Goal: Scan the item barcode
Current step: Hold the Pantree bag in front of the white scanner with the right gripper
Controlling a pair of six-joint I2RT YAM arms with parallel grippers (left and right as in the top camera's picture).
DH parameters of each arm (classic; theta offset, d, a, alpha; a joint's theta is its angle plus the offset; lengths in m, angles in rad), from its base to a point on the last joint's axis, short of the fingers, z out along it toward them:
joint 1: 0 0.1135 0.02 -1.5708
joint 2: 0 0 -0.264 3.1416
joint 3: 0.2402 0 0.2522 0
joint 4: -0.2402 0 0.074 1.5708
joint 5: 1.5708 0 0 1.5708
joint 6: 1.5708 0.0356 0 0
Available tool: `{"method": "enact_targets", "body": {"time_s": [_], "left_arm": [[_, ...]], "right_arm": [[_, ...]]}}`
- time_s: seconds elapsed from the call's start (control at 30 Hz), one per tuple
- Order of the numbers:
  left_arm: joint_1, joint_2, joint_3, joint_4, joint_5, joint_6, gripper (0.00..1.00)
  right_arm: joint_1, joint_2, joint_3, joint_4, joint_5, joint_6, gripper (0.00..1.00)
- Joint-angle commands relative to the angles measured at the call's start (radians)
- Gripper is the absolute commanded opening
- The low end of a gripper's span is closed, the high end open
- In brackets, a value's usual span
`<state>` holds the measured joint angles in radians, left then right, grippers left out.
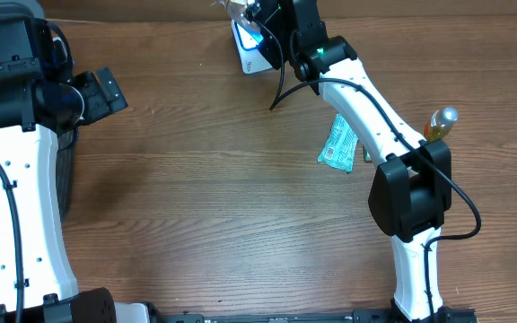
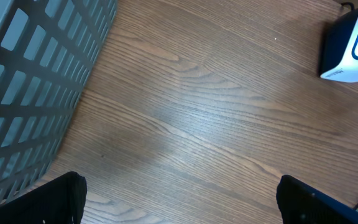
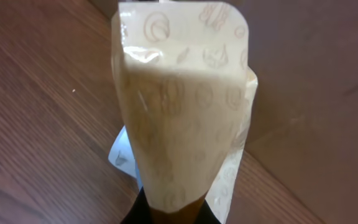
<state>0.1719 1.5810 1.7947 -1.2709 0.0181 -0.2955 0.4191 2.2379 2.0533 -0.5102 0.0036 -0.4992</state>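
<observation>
Packet (image 3: 179,112) is sitting clamped in the right gripper (image 1: 260,20), with the scanner (image 1: 251,52) just beside it; scanning seems under way. Left gripper (image 1: 106,90) is hanging open, empty.

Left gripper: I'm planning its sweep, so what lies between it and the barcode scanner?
Only bare wooden table lies between the left gripper and the barcode scanner, as the overhead view shows. The left wrist view agrees.

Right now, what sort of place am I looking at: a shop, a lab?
Probably a lab bench staged as a shop checkout: a barcode scanner on the wooden table, a slatted basket at its side, and a pouch held in the right hand.
</observation>
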Motion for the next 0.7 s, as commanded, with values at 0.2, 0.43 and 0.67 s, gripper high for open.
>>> {"method": "enact_targets", "body": {"time_s": [0.2,0.43,0.67], "left_arm": [[-0.002,0.001,0.007,0.000,0.000,0.011,1.00],[-0.002,0.001,0.007,0.000,0.000,0.011,1.00],[-0.002,0.001,0.007,0.000,0.000,0.011,1.00]], "right_arm": [[0.001,-0.002,0.006,-0.087,-0.009,-0.056,0.04],[0.001,-0.002,0.006,-0.124,-0.009,-0.056,0.04],[0.002,-0.002,0.000,-0.148,-0.016,-0.060,0.04]]}}
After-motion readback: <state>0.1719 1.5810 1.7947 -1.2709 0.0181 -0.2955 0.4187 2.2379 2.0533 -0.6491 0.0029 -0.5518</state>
